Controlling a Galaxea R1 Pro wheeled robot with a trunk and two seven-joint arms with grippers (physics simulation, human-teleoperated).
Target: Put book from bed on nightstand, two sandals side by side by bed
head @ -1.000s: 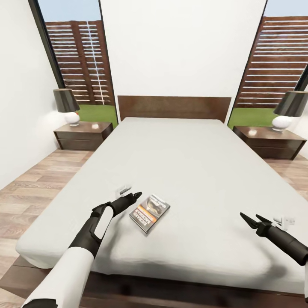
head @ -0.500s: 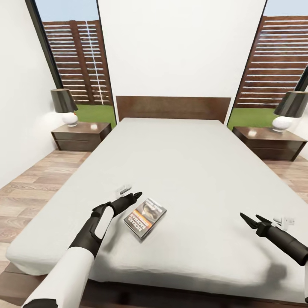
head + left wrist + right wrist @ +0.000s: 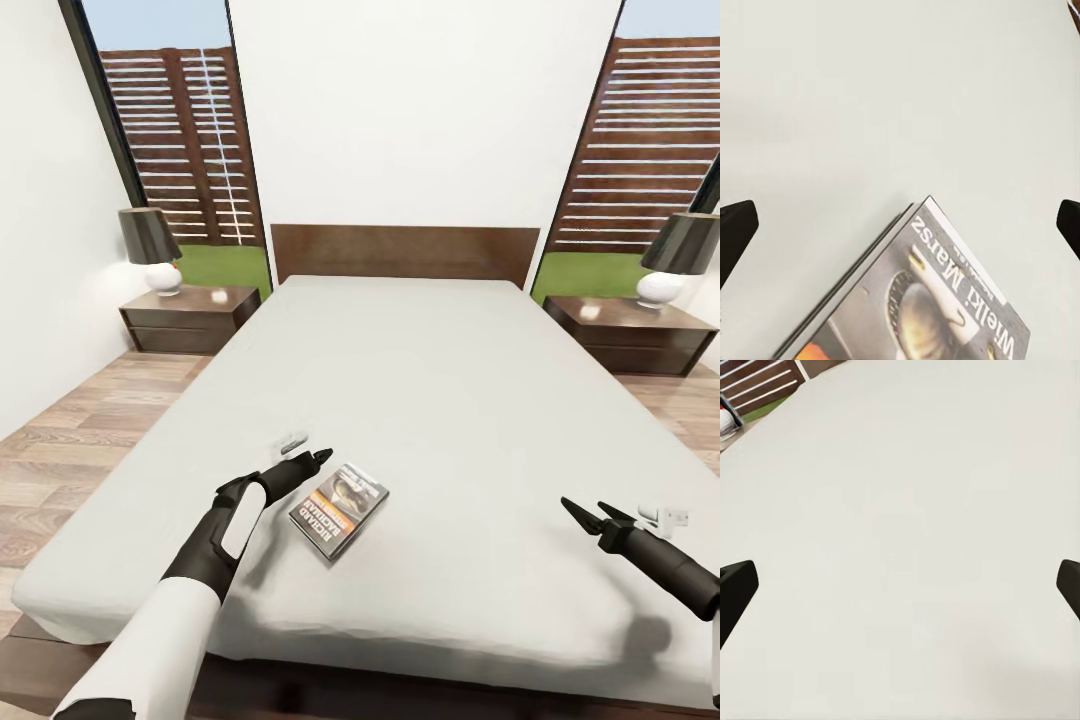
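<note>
The book (image 3: 340, 508) lies flat on the near part of the bed (image 3: 440, 400), its dark cover with orange and white lettering facing up. My left gripper (image 3: 320, 456) hovers open just left of and above the book's far corner. In the left wrist view the book (image 3: 937, 307) sits below the left gripper (image 3: 900, 225), whose fingertips (image 3: 735, 225) are spread wide. My right gripper (image 3: 585, 512) is open over bare mattress at the near right, with nothing between its fingers (image 3: 736, 585). Two nightstands (image 3: 190, 315) (image 3: 630, 332) flank the headboard. The sandals are out of view.
Each nightstand carries a dark-shaded lamp (image 3: 150, 245) (image 3: 675, 255). Wood-plank floor (image 3: 70, 440) runs along both sides of the bed. The dark headboard (image 3: 405, 252) stands against the white wall between tall windows. The bed's wooden frame edge (image 3: 330, 695) is right below me.
A second ago the whole view shifted slightly, so the camera moved a little; the book now sits a bit nearer and lower in view. Both arms keep their pose.
</note>
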